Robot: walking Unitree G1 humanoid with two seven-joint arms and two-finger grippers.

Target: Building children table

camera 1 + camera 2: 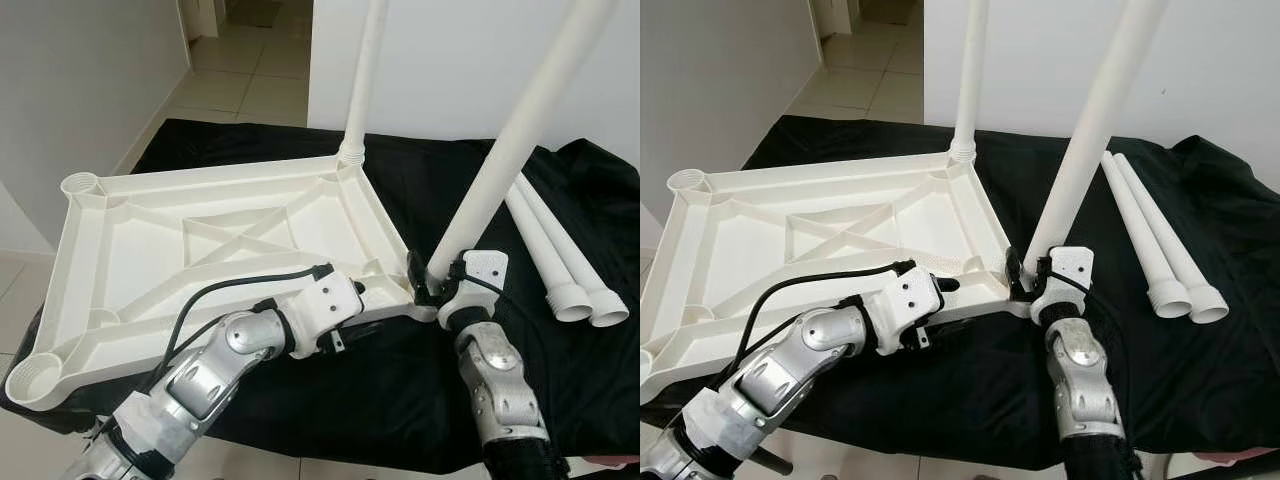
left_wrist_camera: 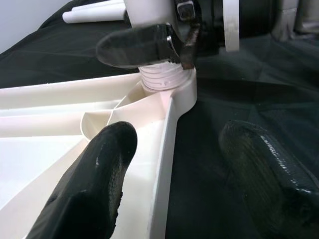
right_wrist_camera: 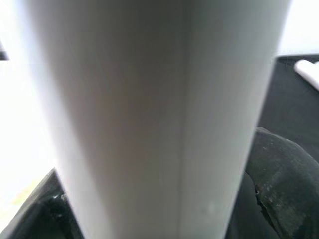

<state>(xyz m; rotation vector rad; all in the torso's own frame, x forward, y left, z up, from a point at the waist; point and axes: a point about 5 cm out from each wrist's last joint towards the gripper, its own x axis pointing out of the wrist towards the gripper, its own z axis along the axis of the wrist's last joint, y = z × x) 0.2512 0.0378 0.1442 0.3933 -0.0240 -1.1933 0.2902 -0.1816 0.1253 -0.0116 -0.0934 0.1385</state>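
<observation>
tabletop [image 1: 200, 250] upside down, centre-left on black cloth [image 1: 330, 390] | R gripper [image 1: 437, 283] clamped on leg [image 1: 500, 170] at lower-right corner socket | L gripper [image 1: 350, 335] fingers apart, straddling rim | plastic: light, stiff, slick; grip leg low

No legible text, labels, brand marks, numbers or signs on any surface in any of the four views.

black cloth [image 1: 560, 380] (covering the surface) | upturned tabletop [image 1: 190, 250] | two loose legs [image 1: 555, 255]
</observation>
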